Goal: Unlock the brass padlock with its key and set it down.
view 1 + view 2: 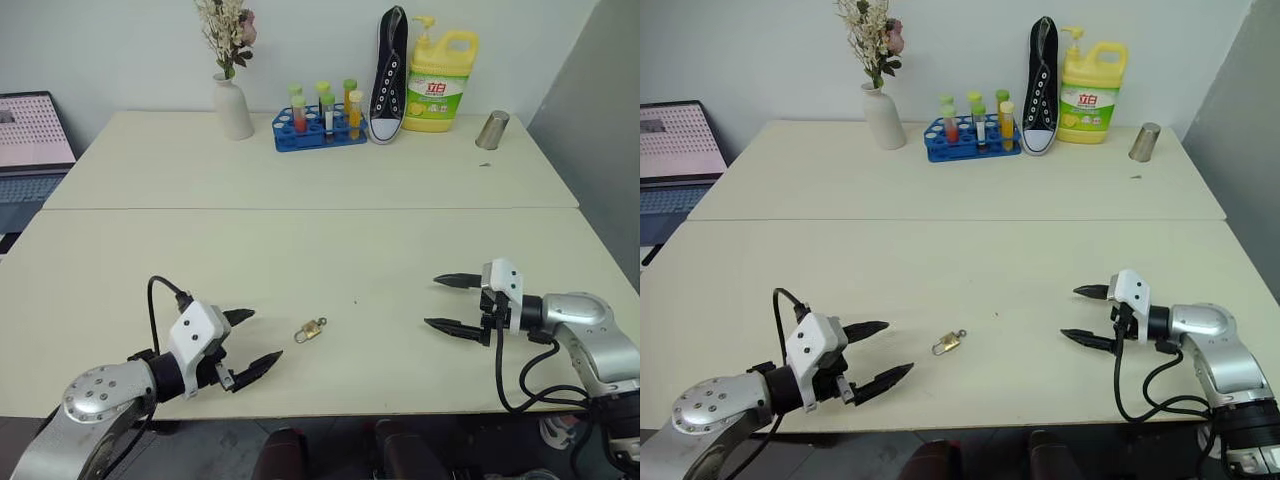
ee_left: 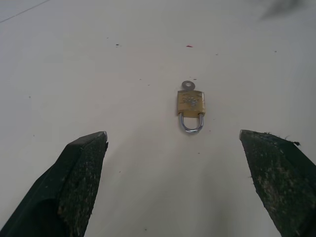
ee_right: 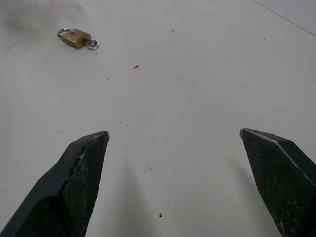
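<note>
The brass padlock (image 1: 311, 329) lies flat on the cream table (image 1: 300, 250) near its front edge, its silver shackle closed and a silver key (image 2: 187, 85) standing out of its body at the end away from the shackle. My left gripper (image 1: 247, 341) hovers open just to the left of it, fingers pointing at it. In the left wrist view the padlock (image 2: 190, 104) lies a short way ahead between the two spread fingers. My right gripper (image 1: 450, 303) stands open farther off to the right, with the padlock (image 3: 75, 38) far ahead of it.
At the table's back edge stand a white vase with dried flowers (image 1: 233, 105), a blue rack of coloured tubes (image 1: 320, 125), a black sneaker (image 1: 389, 75), a yellow detergent bottle (image 1: 438, 80) and a metal cup (image 1: 492, 130). A laptop (image 1: 30, 140) sits at the far left.
</note>
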